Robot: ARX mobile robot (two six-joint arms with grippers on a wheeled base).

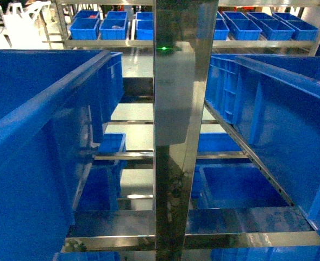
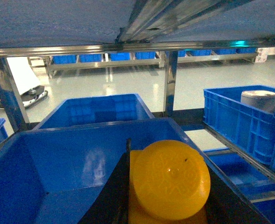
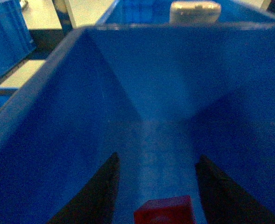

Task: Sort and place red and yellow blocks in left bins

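The left hand (image 2: pixel 167 210) is closed around the yellow block (image 2: pixel 171 181). Its dark fingers press against both sides, and 1 big round stud faces the wrist camera. It hangs over the open mouth of a deep blue bin (image 2: pixel 81 140), above the floor of the bin and not resting on it.

The right hand (image 3: pixel 156 186) has its 2 dark fingers spread apart. The red block (image 3: pixel 165 211) sits low between them at the near edge of the view. I cannot tell whether the fingers touch it or whether it lies on the floor of a second blue bin (image 3: pixel 48 93), whose walls fill that view.

Further out, another blue crate (image 2: pixel 97 109) stands just beyond the left hand's bin. To the right, a crate on the rack holds a pale round thing (image 2: pixel 259 100). From the head view, neither hand nor block shows; there is only a steel upright (image 1: pixel 173 136) down the middle, with big blue crates on the shelf rails to each side.

I judge the sorting not nearly finished. Only the yellow block is already at a left bin. The yellow one is not yet let go, and the red one is still to be taken to a left bin.
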